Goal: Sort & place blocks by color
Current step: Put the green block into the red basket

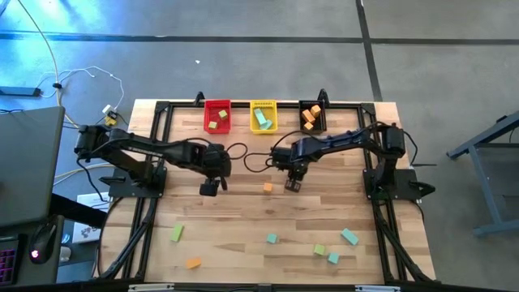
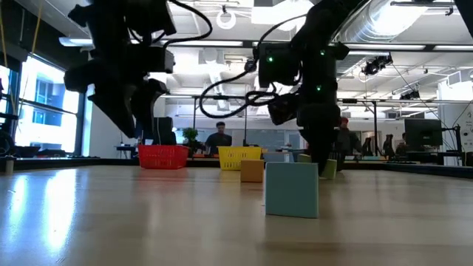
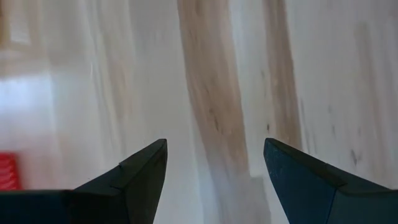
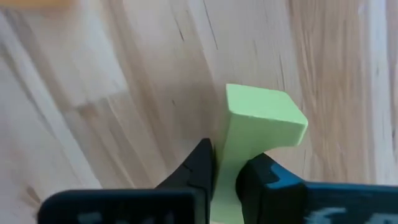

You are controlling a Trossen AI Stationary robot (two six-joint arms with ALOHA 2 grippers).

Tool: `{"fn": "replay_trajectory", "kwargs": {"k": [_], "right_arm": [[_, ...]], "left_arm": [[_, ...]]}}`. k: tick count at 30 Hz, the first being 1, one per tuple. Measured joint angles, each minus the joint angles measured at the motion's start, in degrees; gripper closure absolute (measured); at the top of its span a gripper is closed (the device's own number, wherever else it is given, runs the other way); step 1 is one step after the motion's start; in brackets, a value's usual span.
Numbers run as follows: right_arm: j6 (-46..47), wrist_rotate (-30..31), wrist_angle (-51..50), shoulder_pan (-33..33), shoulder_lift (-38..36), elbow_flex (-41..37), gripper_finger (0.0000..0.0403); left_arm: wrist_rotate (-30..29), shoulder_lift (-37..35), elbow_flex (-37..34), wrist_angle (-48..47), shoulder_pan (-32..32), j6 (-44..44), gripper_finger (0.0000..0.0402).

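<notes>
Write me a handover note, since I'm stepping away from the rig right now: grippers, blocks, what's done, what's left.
Right gripper: shut on a light green block, mid-table.
Left gripper: open, empty, above bare wood, mid-table.
Done: green blocks in the red bin, a teal bar in the yellow bin, orange blocks in the black bin.
Left: an orange cube mid-table; along the near edge, a green bar, orange block, green cube and three teal blocks.

The right arm reaches inward from its base, and the right end effector (image 4: 225,171) points down at the bench, its two fingers (image 4: 196,165) pinched tight on a yellow-green block (image 4: 264,118). The left arm also stretches inward; the left end effector (image 3: 214,158) hangs with fingers (image 3: 146,165) spread wide, nothing between them.
</notes>
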Motion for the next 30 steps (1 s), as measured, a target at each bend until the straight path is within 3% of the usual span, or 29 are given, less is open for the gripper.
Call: {"fn": "replay_trajectory", "kwargs": {"k": [14, 30], "right_arm": [[-6.6, -1.5, 5.0, 0.0, -1.2, 7.5, 0.0374], [-15.3, -2.6, 8.2, 1.9, -1.2, 15.6, 0.0374]], "left_arm": [[11.3, -5.6, -7.2, 23.6, 7.7, -0.1, 0.0147], [11.7, -5.6, -7.2, 38.0, 7.8, -3.6, 0.0147]]}}
